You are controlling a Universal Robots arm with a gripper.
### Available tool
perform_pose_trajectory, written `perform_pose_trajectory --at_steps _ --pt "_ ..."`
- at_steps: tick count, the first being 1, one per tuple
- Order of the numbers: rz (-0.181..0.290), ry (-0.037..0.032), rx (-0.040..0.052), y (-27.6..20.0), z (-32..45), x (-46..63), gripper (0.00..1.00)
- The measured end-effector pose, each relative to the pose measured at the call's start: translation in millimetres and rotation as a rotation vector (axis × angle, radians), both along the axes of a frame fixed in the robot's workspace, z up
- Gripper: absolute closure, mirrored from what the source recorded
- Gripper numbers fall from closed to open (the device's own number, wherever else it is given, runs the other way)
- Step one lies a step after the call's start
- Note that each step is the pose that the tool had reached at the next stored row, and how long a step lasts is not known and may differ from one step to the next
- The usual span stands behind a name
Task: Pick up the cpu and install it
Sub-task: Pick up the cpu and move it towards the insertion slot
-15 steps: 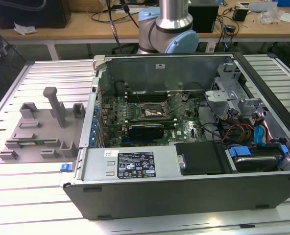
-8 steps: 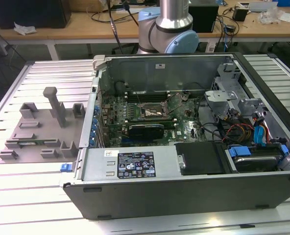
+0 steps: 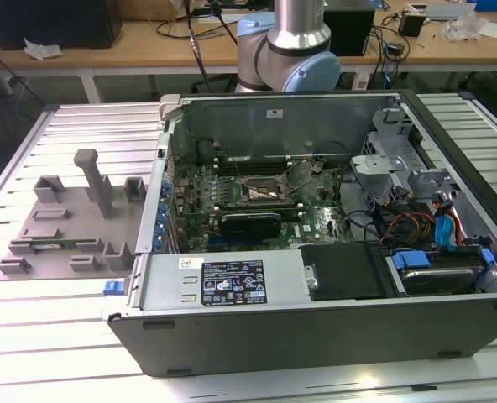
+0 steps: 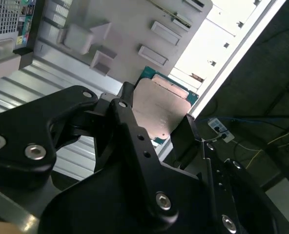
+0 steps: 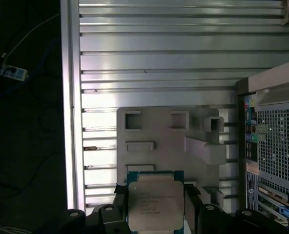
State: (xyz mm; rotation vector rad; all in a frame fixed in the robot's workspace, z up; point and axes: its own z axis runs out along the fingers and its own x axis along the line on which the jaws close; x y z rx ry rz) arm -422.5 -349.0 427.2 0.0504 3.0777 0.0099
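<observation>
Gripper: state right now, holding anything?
Gripper: closed, holding the cpu by two opposite edges.

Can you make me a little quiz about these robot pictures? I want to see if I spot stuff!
1. True or false: the gripper is holding the cpu.
2. Pick one: in the first wrist view, what do you see behind the cpu? A) a grey tray B) a keyboard C) a dinner plate
3. Fill in the gap: in the exterior view, the computer case lies with its side ___, so you can see the parts inside.

Key: 1 true. 2 A. 3 open.
</observation>
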Motion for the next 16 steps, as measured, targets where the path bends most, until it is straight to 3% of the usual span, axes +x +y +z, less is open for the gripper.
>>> perform_pose_trajectory --at_steps 11,16 --pt "0.000 0.0039 0.0000 -1.2 0.0 48.7 0.45" --pt "0.000 0.0072 0.0001 -2.3 0.0 85.0 0.45"
